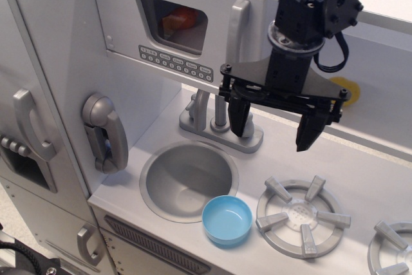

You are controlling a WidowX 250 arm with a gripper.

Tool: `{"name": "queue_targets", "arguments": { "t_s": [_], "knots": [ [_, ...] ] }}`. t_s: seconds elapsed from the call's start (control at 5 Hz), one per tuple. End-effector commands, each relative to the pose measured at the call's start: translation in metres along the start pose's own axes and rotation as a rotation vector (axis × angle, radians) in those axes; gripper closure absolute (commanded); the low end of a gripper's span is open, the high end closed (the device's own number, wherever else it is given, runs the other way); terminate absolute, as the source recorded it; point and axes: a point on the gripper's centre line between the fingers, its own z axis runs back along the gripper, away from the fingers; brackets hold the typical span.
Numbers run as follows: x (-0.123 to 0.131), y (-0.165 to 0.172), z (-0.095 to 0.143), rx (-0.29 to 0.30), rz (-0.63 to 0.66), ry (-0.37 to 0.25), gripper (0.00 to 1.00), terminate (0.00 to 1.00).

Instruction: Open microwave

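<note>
The microwave (129, 24) is a grey cabinet at the upper left, its flat door shut. The door has a dark rounded window (172, 22) with something orange behind it, a row of small buttons (175, 64) below, and a tall vertical handle (237, 30) on its right side. My black gripper (273, 125) hangs open and empty over the counter, below and to the right of the handle. Its left finger (238, 115) is in front of the faucet; its right finger (309, 130) is apart from everything.
A grey faucet (209, 117) stands behind the round sink (188, 180). A blue bowl (226, 220) sits at the sink's front right. Stove burners (302, 216) lie to the right. A grey wall phone (106, 133) hangs at left, beside another handled door (29, 127).
</note>
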Motion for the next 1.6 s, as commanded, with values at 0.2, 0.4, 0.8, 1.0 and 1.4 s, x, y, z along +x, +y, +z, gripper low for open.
{"name": "queue_targets", "arguments": {
  "t_s": [0.2, 0.4, 0.8, 1.0, 1.4],
  "knots": [
    [0.019, 0.029, 0.016, -0.012, -0.016, -0.088, 0.0, 0.0],
    [0.045, 0.052, 0.031, -0.014, -0.016, -0.15, 0.0, 0.0],
    [0.095, 0.069, 0.052, -0.056, 0.029, -0.193, 0.0, 0.0],
    [0.108, 0.062, 0.049, -0.075, 0.034, -0.183, 0.0, 0.0],
    [0.116, 0.059, 0.042, -0.069, 0.039, -0.193, 1.0, 0.0]
  ]
}}
